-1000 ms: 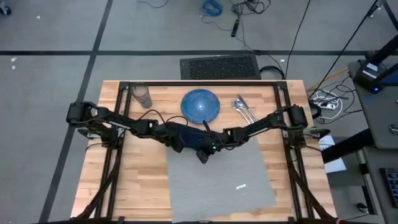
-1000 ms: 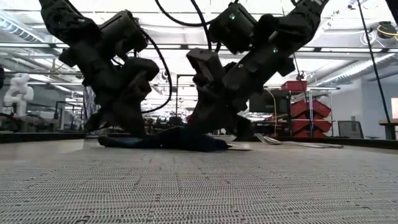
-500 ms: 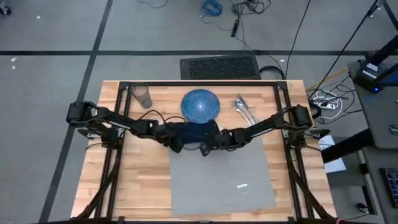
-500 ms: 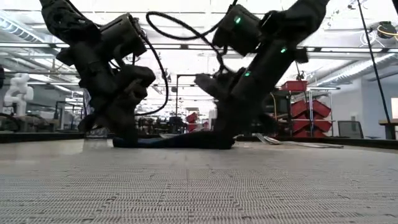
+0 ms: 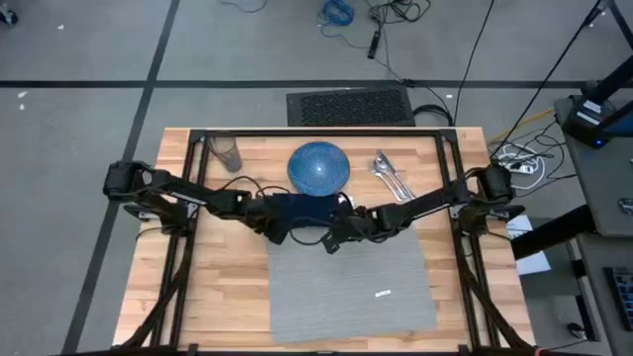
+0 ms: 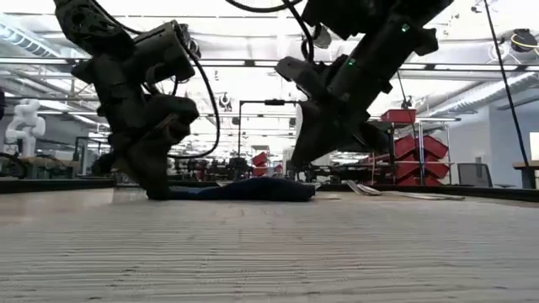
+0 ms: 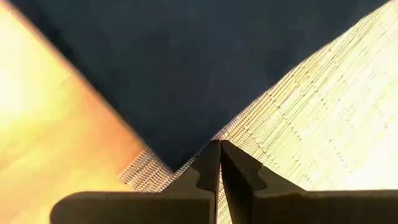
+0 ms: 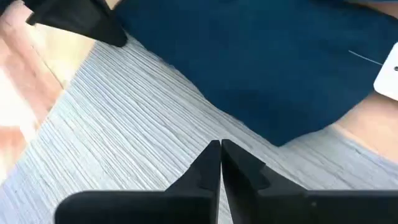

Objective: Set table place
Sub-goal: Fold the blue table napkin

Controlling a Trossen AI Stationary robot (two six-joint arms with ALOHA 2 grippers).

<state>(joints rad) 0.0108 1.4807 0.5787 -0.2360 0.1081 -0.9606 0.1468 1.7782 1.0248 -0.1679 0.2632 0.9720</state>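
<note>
- Step in hand, as I judge it: laying the napkin [image 5: 302, 208] flat on the mat's [image 5: 376, 287] far edge, just in front of the plate [image 5: 318, 166].
- Left gripper [image 7: 220, 149] is down at the napkin's corner, fingers closed with nothing between them.
- Right gripper [image 8: 221, 149] hangs above the napkin's other end, fingers closed and empty.
- Next: both grippers should keep working the napkin flat.

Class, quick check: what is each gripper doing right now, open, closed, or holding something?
Left gripper: closed, at the corner of the navy napkin; whether it pinches the cloth cannot be told.
Right gripper: closed, empty, above the placemat near the napkin's edge.
</note>
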